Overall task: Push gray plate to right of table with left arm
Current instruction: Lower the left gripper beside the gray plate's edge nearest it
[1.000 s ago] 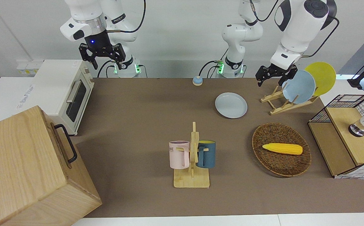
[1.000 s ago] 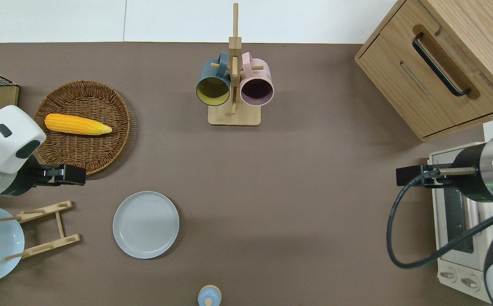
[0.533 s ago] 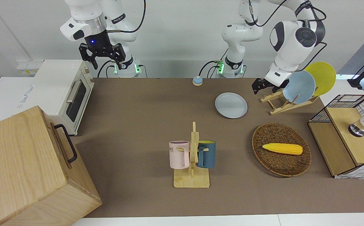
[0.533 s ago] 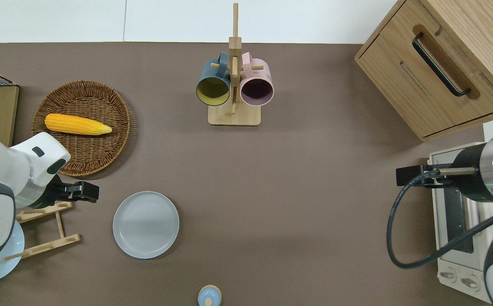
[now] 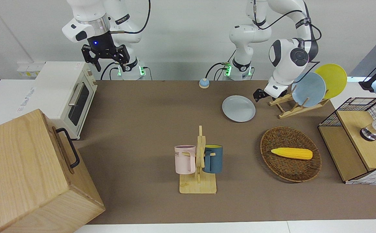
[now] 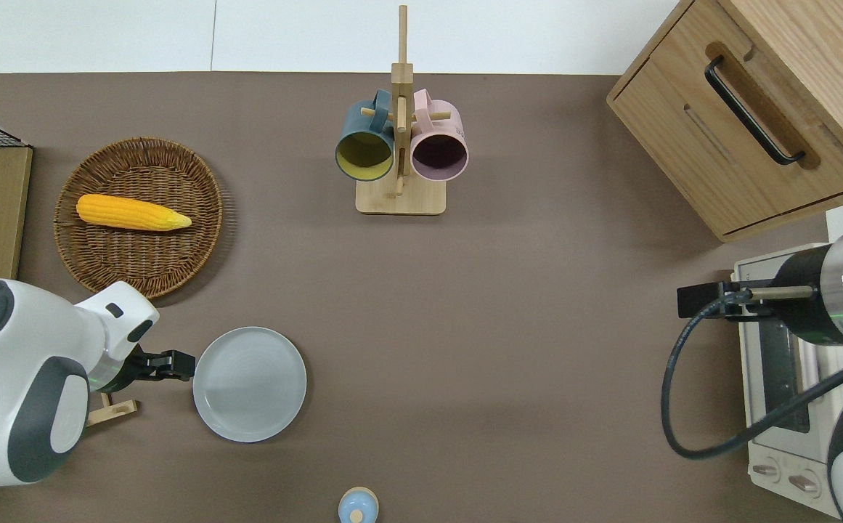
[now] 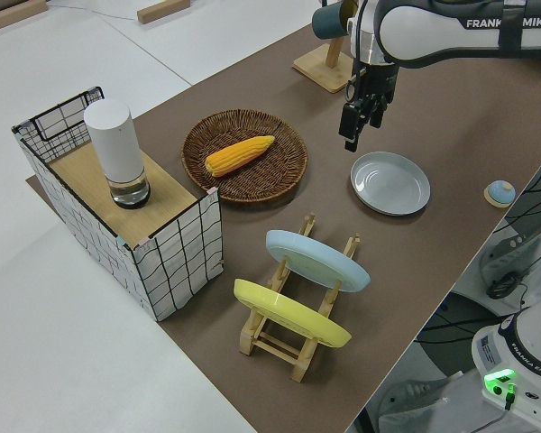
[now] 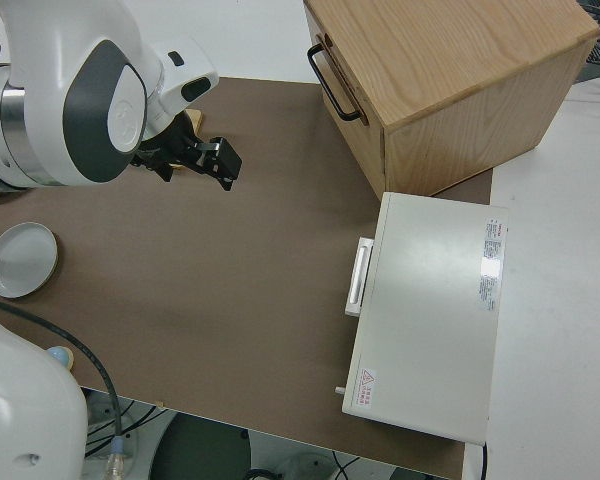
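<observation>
The gray plate (image 6: 250, 383) lies flat on the brown table (image 6: 501, 327), nearer to the robots than the mug rack; it also shows in the front view (image 5: 238, 108) and the left side view (image 7: 390, 182). My left gripper (image 6: 178, 361) is still well above the table near the plate's rim, on the side toward the left arm's end of the table; it shows too in the front view (image 5: 257, 94) and the left side view (image 7: 353, 126). It does not touch the rim yet. My right arm is parked.
A wooden plate rack (image 5: 296, 106) holds a sky-blue plate (image 5: 309, 89) and a yellow plate (image 5: 332, 79) beside my left gripper. A wicker basket (image 6: 138, 269) with corn, a mug rack (image 6: 399, 145), a wooden cabinet (image 6: 755, 109), a toaster oven (image 5: 68, 94) and a small blue bell (image 6: 358, 505) stand around.
My left gripper has come down from over the basket's edge and the plate rack toward the gray plate's rim but is still well above it. The plate and the right arm have not moved.
</observation>
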You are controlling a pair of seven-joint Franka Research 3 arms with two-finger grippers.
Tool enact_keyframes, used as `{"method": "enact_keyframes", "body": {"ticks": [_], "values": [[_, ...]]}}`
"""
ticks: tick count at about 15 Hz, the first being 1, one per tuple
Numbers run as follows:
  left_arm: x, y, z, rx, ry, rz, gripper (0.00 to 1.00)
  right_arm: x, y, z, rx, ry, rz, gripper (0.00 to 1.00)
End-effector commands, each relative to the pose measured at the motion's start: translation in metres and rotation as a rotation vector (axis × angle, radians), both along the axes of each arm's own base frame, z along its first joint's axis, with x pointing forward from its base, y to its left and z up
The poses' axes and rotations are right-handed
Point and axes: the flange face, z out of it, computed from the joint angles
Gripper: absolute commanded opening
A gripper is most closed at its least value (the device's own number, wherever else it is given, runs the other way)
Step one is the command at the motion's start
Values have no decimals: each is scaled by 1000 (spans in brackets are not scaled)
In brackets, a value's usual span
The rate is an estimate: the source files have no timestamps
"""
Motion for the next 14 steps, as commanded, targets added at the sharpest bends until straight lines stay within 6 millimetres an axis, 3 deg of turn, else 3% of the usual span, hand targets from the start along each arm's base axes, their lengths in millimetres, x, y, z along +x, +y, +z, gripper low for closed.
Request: {"method": "enact_keyframes", "body": {"ticks": [1, 4, 12, 14], "values": [[-33, 6, -40, -17, -23, 16, 987, -8, 0, 0, 9, 3, -21, 996], [-43, 2, -57, -24, -45, 17, 983, -8, 0, 0, 9, 3, -21, 996], [-61, -7, -60, -89, -82, 24, 949, -8, 0, 0, 9, 3, -21, 996], [-64, -12, -62, -90, -106, 13, 897, -8, 0, 0, 9, 3, -21, 996]]}}
